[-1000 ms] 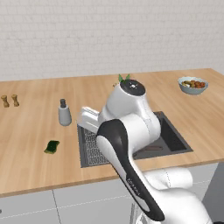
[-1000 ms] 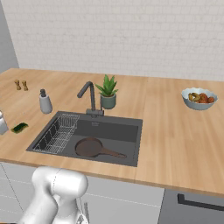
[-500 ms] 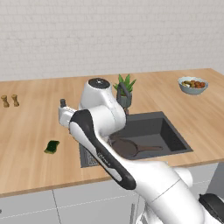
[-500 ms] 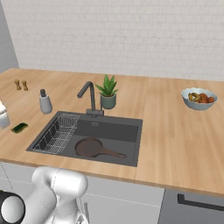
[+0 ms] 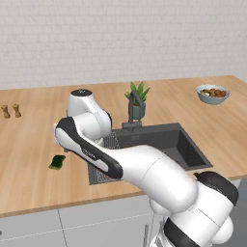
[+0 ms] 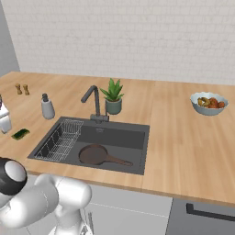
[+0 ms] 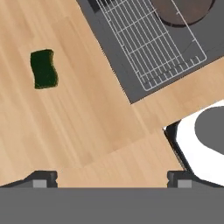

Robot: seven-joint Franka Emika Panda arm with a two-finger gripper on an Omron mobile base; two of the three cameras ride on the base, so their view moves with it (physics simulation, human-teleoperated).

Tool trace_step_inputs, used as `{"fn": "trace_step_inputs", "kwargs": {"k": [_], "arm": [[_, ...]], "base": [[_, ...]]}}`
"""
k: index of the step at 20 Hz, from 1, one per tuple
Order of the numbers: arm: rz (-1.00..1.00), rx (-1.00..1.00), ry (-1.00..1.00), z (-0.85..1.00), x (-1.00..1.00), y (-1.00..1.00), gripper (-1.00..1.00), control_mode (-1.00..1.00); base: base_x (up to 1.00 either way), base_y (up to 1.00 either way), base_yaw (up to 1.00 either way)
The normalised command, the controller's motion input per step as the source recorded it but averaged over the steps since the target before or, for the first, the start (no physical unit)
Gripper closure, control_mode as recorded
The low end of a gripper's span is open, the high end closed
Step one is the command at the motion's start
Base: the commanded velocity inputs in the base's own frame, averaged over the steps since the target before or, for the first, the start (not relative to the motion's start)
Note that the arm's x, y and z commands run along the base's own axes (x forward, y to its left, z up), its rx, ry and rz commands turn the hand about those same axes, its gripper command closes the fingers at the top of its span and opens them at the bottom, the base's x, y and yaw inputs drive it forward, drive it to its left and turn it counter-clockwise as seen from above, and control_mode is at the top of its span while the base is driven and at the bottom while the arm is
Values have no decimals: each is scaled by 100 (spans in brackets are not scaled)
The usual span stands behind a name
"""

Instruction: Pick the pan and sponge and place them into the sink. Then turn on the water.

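Wide apart, the gripper's [image 7: 110,177] two dark tips stand at the bottom of the hand view with nothing between them, hanging above bare wooden counter [image 7: 87,127] near the front left corner of the sink [image 7: 114,52]. Out from there the sponge [image 7: 43,68] lies flat on the wood, well apart from the tips and left of the sink, its green face up. In the left base view the sponge [image 5: 57,161] sits just left of the arm's bent white link; in the right base view it [image 6: 20,134] lies near the counter's left end, with a grey soap bottle [image 6: 47,107] farther back. The rack [image 6: 60,139] fills the sink's left side. The pan [image 6: 94,154] rests on the sink floor right of the rack, handle pointing right. The faucet [image 6: 92,99] stands behind the sink [image 6: 137,156], a plant [image 6: 113,95] just right of it. A bowl [image 6: 209,103] of food sits far right.
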Motion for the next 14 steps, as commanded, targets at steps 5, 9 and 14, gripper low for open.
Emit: {"fn": "trace_step_inputs", "kwargs": {"k": [5,9,14], "arm": [[0,-7,0,-29,50,16,-100,-100],[0,0,-1,-21,33,1,-100,-100],[0,1,0,-39,22,1,-100,-100]], "base": [[0,0,0],[0,0,0],[0,0,0]]}}
